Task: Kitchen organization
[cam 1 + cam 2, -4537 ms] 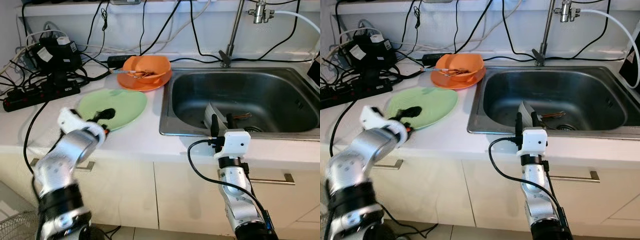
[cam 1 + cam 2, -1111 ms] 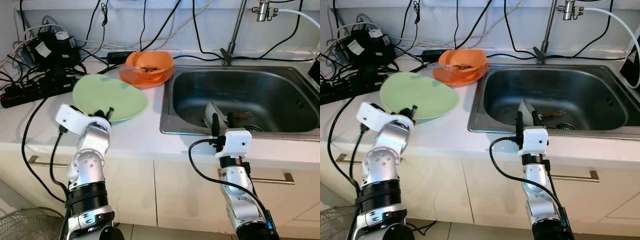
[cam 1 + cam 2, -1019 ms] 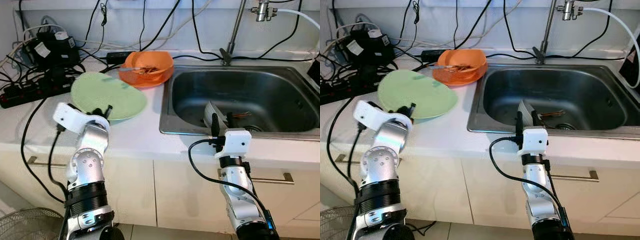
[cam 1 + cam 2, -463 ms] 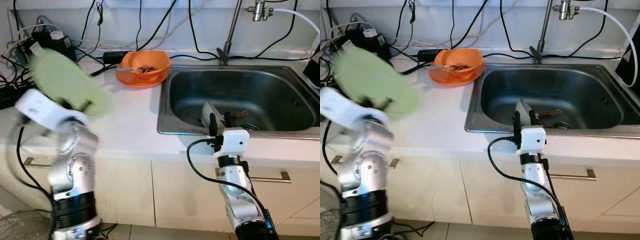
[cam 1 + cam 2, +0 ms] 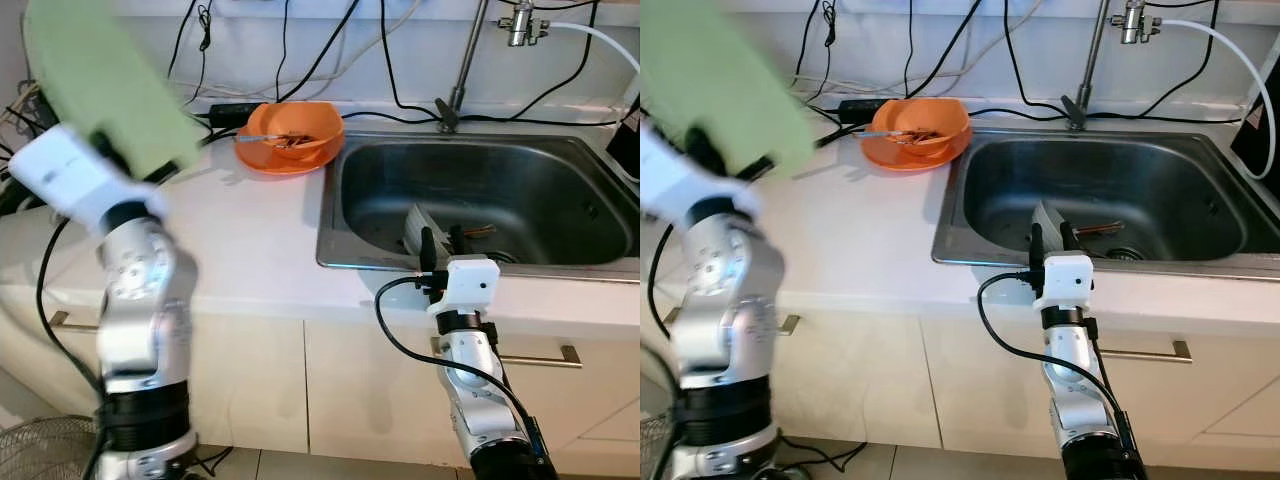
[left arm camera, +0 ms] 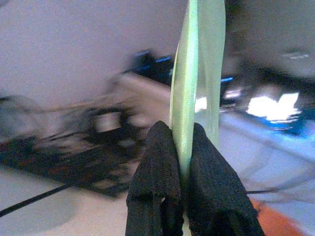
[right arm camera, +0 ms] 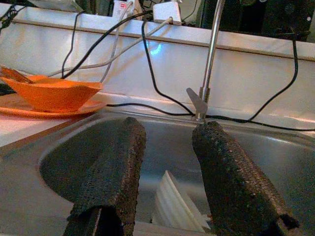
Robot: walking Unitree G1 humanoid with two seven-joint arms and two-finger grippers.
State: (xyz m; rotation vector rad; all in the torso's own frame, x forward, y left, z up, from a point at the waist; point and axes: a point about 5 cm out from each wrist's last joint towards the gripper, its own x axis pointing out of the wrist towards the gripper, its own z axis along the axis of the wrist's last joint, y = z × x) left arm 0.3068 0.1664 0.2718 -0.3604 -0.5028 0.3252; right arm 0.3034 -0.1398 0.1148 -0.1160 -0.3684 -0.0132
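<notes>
A pale green plate [image 5: 105,85] is held tilted in the air above the counter's left end, blurred by motion. My left gripper [image 5: 130,160] is shut on its lower rim. In the left wrist view both black fingers [image 6: 157,157] pinch the plate's edge [image 6: 197,64]. An orange bowl [image 5: 292,128] with a utensil in it rests on an orange plate at the back of the counter. My right gripper [image 5: 443,245] stands open at the sink's front rim; its fingers [image 7: 118,162] frame white plates [image 7: 172,206] lying in the basin.
The steel sink [image 5: 370,190] takes up the right side, with a faucet [image 5: 463,70] behind it. Black cables [image 5: 290,50] run along the back wall. The white counter [image 5: 250,230] lies between plate and sink. A fan grille [image 5: 40,450] stands on the floor at lower left.
My left arm has lifted the green plate off the counter, swinging it up and to the left until it tilts steeply. The right arm has stayed put.
</notes>
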